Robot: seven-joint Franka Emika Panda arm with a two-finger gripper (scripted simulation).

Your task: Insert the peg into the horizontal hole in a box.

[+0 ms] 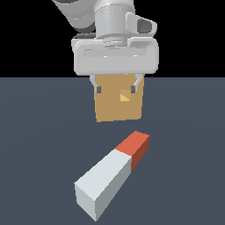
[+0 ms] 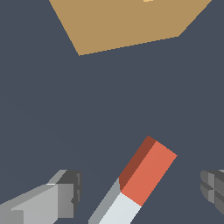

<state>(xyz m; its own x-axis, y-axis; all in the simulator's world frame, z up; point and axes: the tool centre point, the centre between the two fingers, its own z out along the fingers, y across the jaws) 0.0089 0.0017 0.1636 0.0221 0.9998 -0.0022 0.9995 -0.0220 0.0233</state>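
The peg point(image 1: 110, 178) lies flat on the dark floor, pale grey-white with its red-orange end point(image 1: 135, 147) pointing toward the box. The tan-brown box point(image 1: 117, 105) stands behind it, with its small square hole point(image 1: 125, 96) on the face. My gripper point(image 1: 117, 88) hangs open and empty above the floor, in front of the box. In the wrist view the gripper point(image 2: 140, 194) has its fingers point(image 2: 65, 197) spread wide, with the peg's red end point(image 2: 148, 173) below and between them, untouched. The box point(image 2: 127, 24) lies beyond, and only a sliver of the hole point(image 2: 148, 1) shows.
A plain dark grey floor point(image 1: 39, 132) surrounds the peg and box. No other objects are in view.
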